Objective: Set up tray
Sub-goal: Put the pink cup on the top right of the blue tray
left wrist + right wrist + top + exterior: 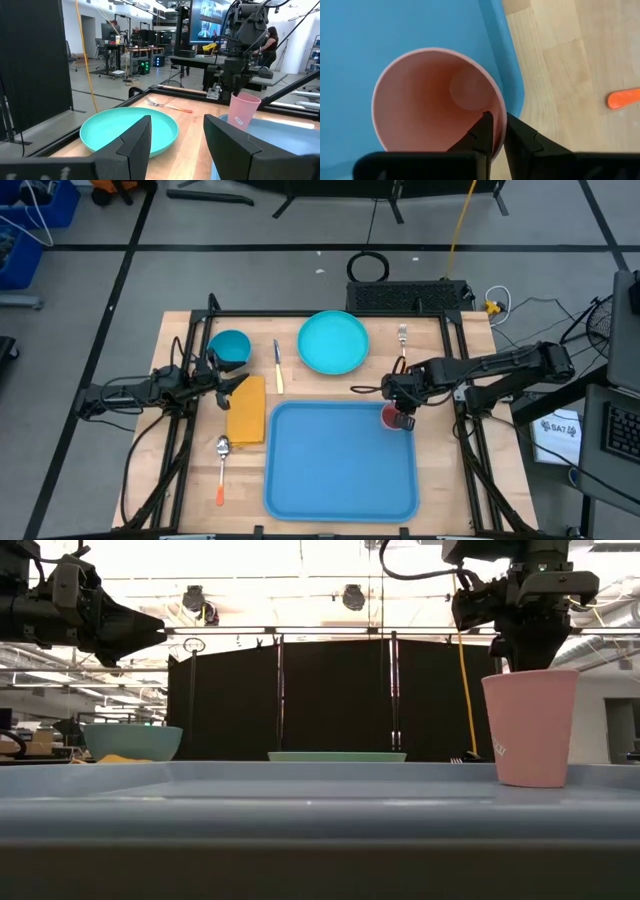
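desk point(440, 480): wooden top, everything sits on it. tray point(340, 465) lies flat at the middle of the near edge, long side parallel to that edge

pink cup point(392, 417) stands upright inside the tray's far right corner, base flat on the tray floor, just inside the rim. right gripper point(493, 131) is straight above it, one finger inside the cup and one outside, straddling the rim wall; gap looks narrow, can't tell if it's pinching the wall or just letting go. My read: cup is placed, step is the release. Do it well = spread fully, then lift straight up so the inner finger doesn't drag the wall and tip the cup; it's light and tall, so any sideways pull topples it

left gripper point(172, 132) hovers over the left side of the desk, fingers spread, holding nothing

around, off the tray: turquoise plate point(333, 342) at the far edge, yellow-orange napkin point(247, 410) beside the tray's left rim, teal bowl point(230, 347) far left, knife point(278, 366) between bowl and plate, spoon point(222, 468) near left, fork point(402, 340) far right. Nothing blocks a vertical exit; fork is closest to the right arm
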